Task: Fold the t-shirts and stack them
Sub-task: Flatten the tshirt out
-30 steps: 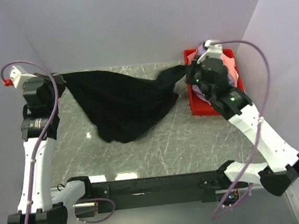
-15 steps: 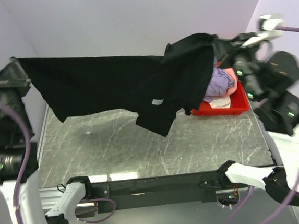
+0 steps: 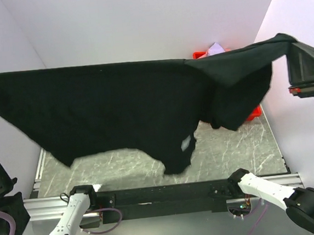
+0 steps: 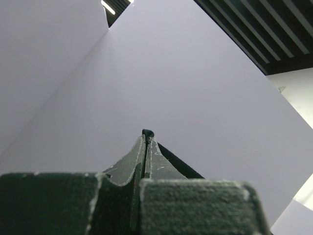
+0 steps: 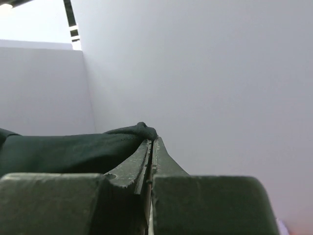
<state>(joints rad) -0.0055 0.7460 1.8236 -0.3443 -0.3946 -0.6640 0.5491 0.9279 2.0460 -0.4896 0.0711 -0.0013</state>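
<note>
The large black t-shirt (image 3: 117, 107) hangs stretched in the air across the whole top view, with its small white label (image 3: 187, 143) near the low hanging part. My left gripper (image 4: 146, 136) is shut on its left end, off the left edge of the top view. My right gripper (image 3: 292, 41) is shut on its right end high at the right; the black cloth bunches at the tips in the right wrist view (image 5: 139, 131). A lavender shirt (image 3: 215, 49) peeks above the black one in the red bin.
The red bin (image 3: 197, 54) stands at the back right, mostly hidden behind the shirt. The marble tabletop (image 3: 231, 152) shows below the hanging cloth. Walls stand close on the left, back and right. The black arm rail (image 3: 163, 194) runs along the near edge.
Both arms have risen and spread apart, lifting the black t-shirt off the table until it hangs stretched wide in the air, close to the camera.
</note>
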